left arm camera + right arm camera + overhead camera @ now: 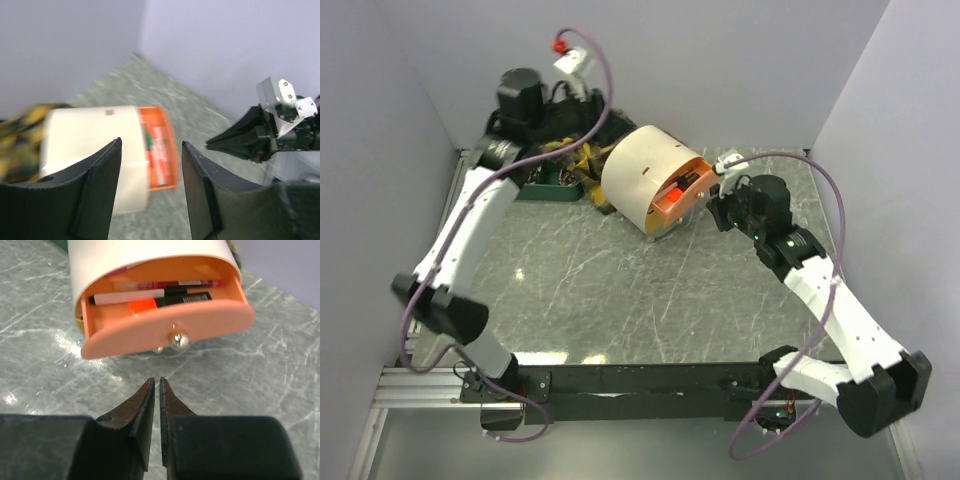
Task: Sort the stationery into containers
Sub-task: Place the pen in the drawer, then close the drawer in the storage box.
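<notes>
Right wrist shows the right gripper (155,382), jaws nearly together and empty; push the orange tray (150,325) squarely at its knob (178,340), probably to close it.

- One cream drum (638,175), on its side near the worktop's far edge.
- One orange tray (165,325) in the drum, with one metal knob (178,340) on its front.
- At least four writing items in that tray: one white pen (127,298), one red pen (165,285), one pink pen and one black highlighter (185,299) with an orange cap.
- One dark green tray (535,190) toward the far left corner, partly hidden.
- One plaid cloth (585,165) between it and the drum.
</notes>
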Robot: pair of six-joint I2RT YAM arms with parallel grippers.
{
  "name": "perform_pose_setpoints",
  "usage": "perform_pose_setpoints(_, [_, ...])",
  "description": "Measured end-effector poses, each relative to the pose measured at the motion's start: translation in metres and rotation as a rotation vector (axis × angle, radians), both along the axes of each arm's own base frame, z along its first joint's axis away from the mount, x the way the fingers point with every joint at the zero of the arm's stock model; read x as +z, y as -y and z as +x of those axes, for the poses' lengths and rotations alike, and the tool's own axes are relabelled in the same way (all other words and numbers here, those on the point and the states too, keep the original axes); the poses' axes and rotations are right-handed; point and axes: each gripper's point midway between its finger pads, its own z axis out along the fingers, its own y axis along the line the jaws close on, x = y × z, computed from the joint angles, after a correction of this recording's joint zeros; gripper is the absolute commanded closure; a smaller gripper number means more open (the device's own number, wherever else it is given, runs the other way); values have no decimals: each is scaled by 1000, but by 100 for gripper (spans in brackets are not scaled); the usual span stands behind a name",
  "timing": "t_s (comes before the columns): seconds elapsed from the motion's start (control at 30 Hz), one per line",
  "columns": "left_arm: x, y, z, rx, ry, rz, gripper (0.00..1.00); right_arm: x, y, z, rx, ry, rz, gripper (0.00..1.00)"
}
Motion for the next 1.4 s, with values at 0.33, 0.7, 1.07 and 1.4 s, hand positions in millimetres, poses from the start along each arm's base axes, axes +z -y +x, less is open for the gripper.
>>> perform_pose_setpoints(0.33, [-106, -115, -14, 322, -144, 100, 39, -9, -26, 49, 27, -42, 34, 86])
perform_pose_setpoints(0.7, [-129, -157, -31, 441, -190, 86, 37, -5, -47, 88, 48, -49, 68, 85])
perform_pose_setpoints(1.07, [-158, -158, -5, 465, -273, 98, 33, -9, -54, 97, 56, -46, 85, 83])
perform_pose_setpoints(1.4, [-168, -166, 0, 528, -324, 69, 30, -14, -47, 113, 8, -80, 72, 83])
